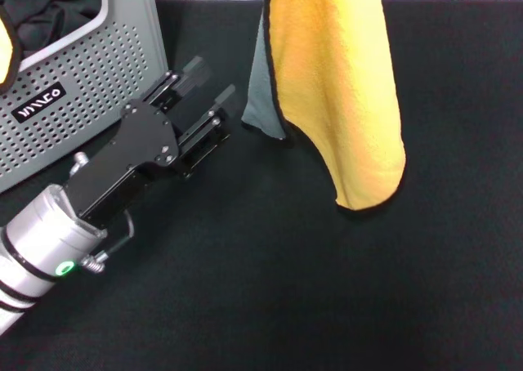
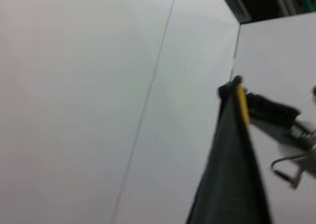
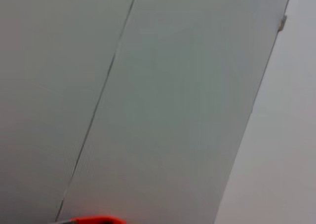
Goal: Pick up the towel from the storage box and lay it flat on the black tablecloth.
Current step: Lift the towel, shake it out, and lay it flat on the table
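Left gripper [image 1: 212, 81] is seen in the head view held well above the black tablecloth [image 1: 245, 306], its fingers parted by a moderate gap with nothing between them. Nothing is touched by it. It is pointed towards the towel's near grey corner, from which it is kept a little apart, and the box's end wall lies just beside it on the robot's left.

The tablecloth is spread across nearly the whole work surface, matte and plain.

The towel [image 1: 335, 77] is hung in the air above the tablecloth's far middle, clear of the box. Its top is cut off by the upper edge of the head view. The yellow-orange side is turned to the camera, the grey side is shown along its left fold, and black trim is traced round the lowest corner, which is draped close to the cloth; whether it rests there cannot be told. In the left wrist view the towel [image 2: 232, 174] is seen edge on against a pale wall [image 2: 98, 86], and its top corner is met by the right gripper [image 2: 254, 104], whose state cannot be told.

The box [image 1: 98, 77] is placed at the far left corner, with a black garment [image 1: 57, 7] inside it and a black label [image 1: 39, 101] on its perforated wall.

Pale wall [image 3: 173, 86] is shown in the right wrist view, with a red-orange object at the bottom edge.
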You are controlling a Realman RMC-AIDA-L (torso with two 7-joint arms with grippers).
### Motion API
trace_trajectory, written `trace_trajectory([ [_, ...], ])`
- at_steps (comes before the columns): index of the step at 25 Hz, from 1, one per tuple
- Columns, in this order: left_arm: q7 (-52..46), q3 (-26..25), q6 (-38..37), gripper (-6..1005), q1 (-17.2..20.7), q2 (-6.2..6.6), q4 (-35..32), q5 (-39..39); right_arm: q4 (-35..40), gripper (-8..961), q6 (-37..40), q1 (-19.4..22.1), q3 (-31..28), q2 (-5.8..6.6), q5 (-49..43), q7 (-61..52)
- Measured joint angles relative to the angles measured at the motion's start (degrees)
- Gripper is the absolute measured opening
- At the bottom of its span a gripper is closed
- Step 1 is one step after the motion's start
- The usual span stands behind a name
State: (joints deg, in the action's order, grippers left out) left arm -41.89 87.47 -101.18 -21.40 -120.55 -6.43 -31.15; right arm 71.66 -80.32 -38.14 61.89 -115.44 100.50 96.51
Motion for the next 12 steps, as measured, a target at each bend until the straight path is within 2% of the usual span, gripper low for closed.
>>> trace_trajectory([
  [8,-0.4,0.6,-0.2,649,-3.2,-0.18,-1.2,1.3,-0.3,16,7.3,-0.5,6.4,-0.23,-0.4,0.4],
  [12,1.8,0.7,2.5,659,-3.3,-0.21,-1.9,5.9,-0.2,16,11.1,-0.9,9.3,-0.43,-0.9,0.4],
])
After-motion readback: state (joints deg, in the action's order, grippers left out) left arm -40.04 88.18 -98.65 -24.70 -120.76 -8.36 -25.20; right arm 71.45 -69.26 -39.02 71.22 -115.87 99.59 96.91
